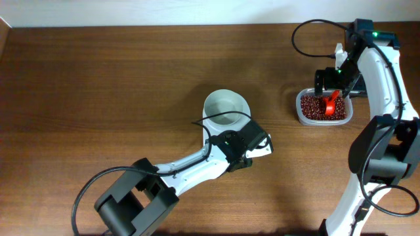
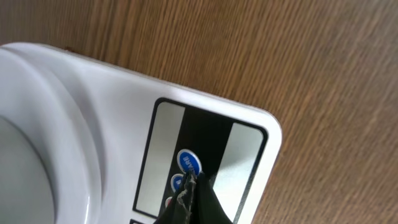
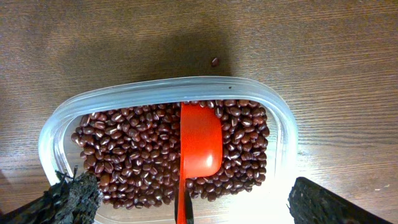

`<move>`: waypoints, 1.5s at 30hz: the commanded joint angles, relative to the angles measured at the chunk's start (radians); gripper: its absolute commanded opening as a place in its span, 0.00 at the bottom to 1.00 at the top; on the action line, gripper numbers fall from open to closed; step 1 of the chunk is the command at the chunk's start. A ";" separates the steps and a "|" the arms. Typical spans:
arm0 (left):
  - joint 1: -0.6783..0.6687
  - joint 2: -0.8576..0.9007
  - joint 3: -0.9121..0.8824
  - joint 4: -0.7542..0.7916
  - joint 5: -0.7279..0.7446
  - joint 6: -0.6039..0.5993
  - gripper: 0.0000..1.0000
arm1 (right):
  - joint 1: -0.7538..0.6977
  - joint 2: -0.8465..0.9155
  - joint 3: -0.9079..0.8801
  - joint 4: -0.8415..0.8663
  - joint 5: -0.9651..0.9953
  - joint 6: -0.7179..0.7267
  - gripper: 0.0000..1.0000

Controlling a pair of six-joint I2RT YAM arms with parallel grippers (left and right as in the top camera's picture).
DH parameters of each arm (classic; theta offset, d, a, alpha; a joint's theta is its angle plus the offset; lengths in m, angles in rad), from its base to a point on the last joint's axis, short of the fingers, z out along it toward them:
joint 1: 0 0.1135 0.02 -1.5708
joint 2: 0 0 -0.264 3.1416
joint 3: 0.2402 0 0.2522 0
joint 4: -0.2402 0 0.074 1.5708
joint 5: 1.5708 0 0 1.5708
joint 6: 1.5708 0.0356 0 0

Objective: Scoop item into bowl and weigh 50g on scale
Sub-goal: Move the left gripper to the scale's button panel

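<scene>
The white bowl (image 1: pixel 226 108) stands on the white scale (image 1: pixel 264 150) mid-table and looks empty. My left gripper (image 2: pixel 188 182) is shut with nothing in it, and its tips are down on the scale's (image 2: pixel 124 106) panel at a small blue button (image 2: pixel 189 160). At the back right, dark red-brown beans (image 3: pixel 137 155) fill a clear tub (image 3: pixel 283 124). A red scoop (image 3: pixel 200 142) lies on them, bowl side down. My right gripper (image 3: pixel 199 208) hangs open over the tub's far edge. The scoop's handle runs between its wide-apart fingers (image 3: pixel 68 198) without touching them.
One loose bean (image 3: pixel 215 61) lies on the wood just in front of the tub. The left arm (image 1: pixel 177 170) stretches from the front left across the table. The right arm (image 1: pixel 380 85) comes in along the right edge, with a cable loop behind the tub (image 1: pixel 323 111).
</scene>
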 commanded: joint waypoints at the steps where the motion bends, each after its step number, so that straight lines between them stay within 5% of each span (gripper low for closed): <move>1: -0.001 0.011 0.002 0.002 -0.066 0.017 0.00 | -0.005 -0.008 0.019 0.000 -0.005 0.007 0.99; 11: -0.002 0.095 0.002 0.014 -0.204 0.017 0.00 | -0.004 -0.008 0.019 0.000 -0.005 0.007 0.99; 28: -0.030 0.095 0.021 -0.103 -0.079 0.017 0.00 | -0.004 -0.008 0.019 0.000 -0.005 0.007 0.99; 32: -0.031 0.095 0.048 -0.177 0.045 0.091 0.00 | -0.004 -0.008 0.019 0.000 -0.005 0.006 0.99; 45: -0.009 0.095 0.055 -0.164 -0.047 0.090 0.00 | -0.004 -0.008 0.019 0.000 -0.005 0.007 0.99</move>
